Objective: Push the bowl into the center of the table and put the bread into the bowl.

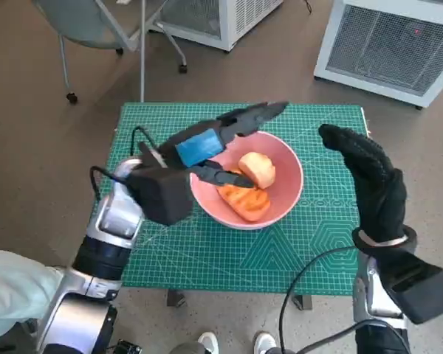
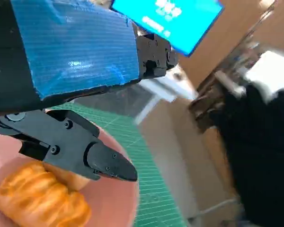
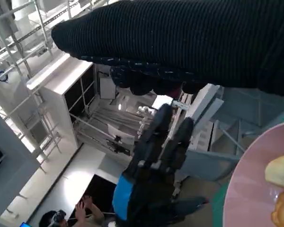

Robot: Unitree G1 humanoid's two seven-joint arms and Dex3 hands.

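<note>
One pink bowl sits near the middle of the green table. Two pieces of bread lie inside it. The left hand hangs over the bowl, fingers spread, holding nothing. The right hand stands beside the bowl, open too.

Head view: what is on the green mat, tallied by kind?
Bowl: 1, pink.
Bread in the bowl: 2, a pale roll and an orange-brown piece.
Total: 3.
</note>
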